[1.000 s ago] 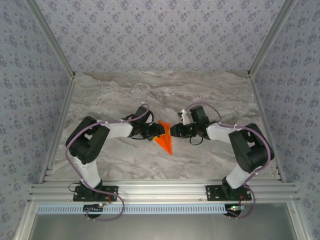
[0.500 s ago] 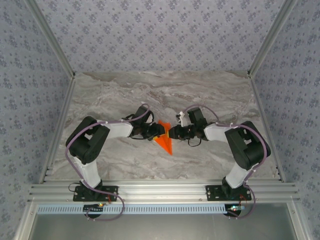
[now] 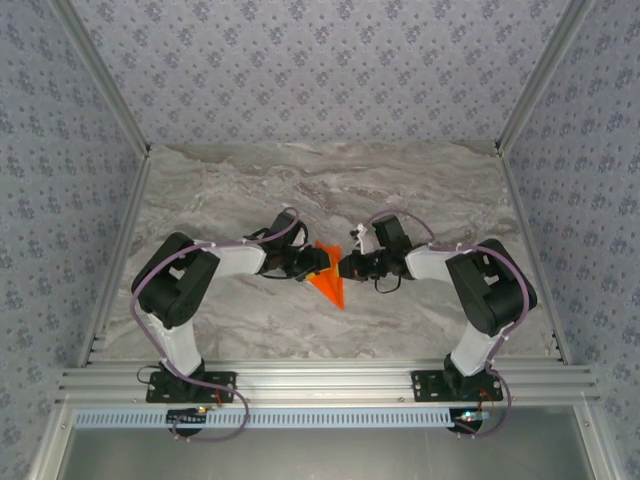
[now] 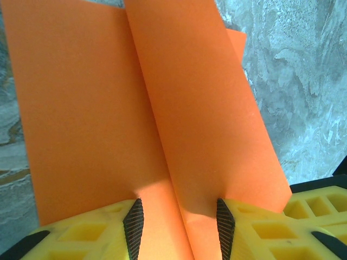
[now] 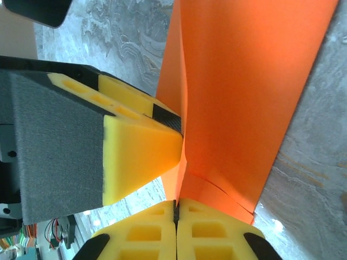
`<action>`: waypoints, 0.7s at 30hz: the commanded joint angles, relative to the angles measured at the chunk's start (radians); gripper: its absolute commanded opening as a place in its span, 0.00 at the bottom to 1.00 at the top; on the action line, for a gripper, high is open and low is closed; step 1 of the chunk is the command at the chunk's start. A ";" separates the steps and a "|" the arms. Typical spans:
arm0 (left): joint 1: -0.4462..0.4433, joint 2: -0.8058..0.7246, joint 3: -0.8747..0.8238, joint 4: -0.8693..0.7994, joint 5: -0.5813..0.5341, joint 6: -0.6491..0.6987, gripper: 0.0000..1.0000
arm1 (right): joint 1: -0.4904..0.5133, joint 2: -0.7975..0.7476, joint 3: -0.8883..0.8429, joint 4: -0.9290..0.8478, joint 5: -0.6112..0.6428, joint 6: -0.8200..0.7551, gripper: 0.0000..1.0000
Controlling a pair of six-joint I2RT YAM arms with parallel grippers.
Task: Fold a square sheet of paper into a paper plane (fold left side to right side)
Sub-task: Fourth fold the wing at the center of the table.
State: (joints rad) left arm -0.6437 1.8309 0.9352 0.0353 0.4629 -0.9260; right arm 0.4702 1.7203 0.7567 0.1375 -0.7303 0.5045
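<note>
The paper (image 3: 328, 281), part folded, lies mid-table between both arms. My right gripper (image 5: 176, 210) is closed tight on its right edge. My left gripper (image 4: 179, 227) stands half open astride the raised crease, and I cannot tell whether it bites. I bring the left side over slowly, align the edges first, then press along the crease.
</note>
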 commanded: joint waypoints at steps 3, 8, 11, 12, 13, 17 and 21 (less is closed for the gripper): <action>-0.003 0.004 -0.003 -0.060 -0.037 0.018 0.43 | -0.003 0.028 0.034 -0.071 0.045 -0.041 0.03; -0.005 0.004 -0.004 -0.060 -0.036 0.018 0.43 | -0.005 0.048 0.040 -0.090 0.066 -0.057 0.03; -0.005 0.004 -0.004 -0.061 -0.036 0.019 0.43 | -0.005 0.057 0.046 -0.096 0.077 -0.064 0.03; -0.005 0.004 -0.005 -0.060 -0.036 0.018 0.43 | -0.005 0.062 0.048 -0.099 0.080 -0.067 0.03; -0.005 0.004 -0.005 -0.060 -0.037 0.018 0.43 | -0.005 0.065 0.052 -0.101 0.083 -0.068 0.03; -0.004 0.003 -0.006 -0.059 -0.037 0.018 0.43 | -0.004 0.077 0.059 -0.105 0.090 -0.075 0.03; -0.005 0.004 -0.005 -0.060 -0.036 0.018 0.43 | -0.003 0.086 0.064 -0.110 0.087 -0.079 0.03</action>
State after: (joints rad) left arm -0.6437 1.8309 0.9352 0.0353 0.4606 -0.9260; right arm 0.4690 1.7889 0.7967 0.0631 -0.6609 0.4507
